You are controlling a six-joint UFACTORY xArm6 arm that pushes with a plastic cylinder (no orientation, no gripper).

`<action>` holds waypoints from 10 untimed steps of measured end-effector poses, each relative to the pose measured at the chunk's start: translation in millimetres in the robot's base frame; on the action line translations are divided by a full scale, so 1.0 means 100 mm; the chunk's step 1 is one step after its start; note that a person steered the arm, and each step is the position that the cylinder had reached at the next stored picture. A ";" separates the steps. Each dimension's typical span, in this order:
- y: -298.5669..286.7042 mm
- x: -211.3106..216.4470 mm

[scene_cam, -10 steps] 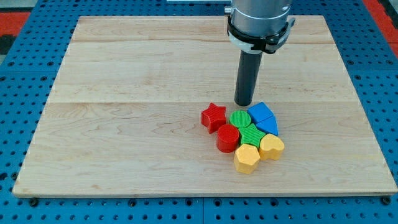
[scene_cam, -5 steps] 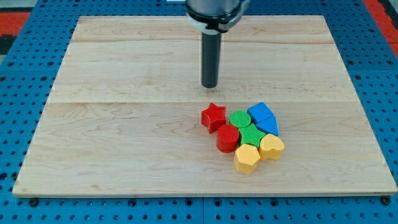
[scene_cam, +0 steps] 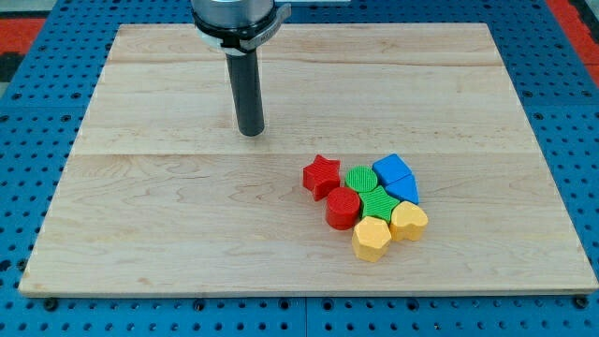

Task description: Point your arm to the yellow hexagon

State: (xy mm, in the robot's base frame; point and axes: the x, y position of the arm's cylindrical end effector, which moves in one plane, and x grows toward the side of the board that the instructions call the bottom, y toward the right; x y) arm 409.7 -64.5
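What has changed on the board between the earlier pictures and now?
Only the arm moved. My tip went from just above the green and blue blocks toward the view's left and slightly toward its top; it now stands on bare wood, up and left of the red star, touching no block and farther from the yellow hexagon. Nothing was pushed. The cluster of red, green, blue and yellow blocks stayed in place.

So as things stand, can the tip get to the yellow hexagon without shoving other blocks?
Probably yes. My tip sits up-left of the cluster; the yellow hexagon lies at its bottom edge, its left and lower sides open. A straight line would hit the red star.
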 end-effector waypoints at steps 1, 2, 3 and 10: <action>-0.03 0.33; -0.01 0.38; 0.01 0.66; 0.37 1.65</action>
State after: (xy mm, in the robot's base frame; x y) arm 574.6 -27.1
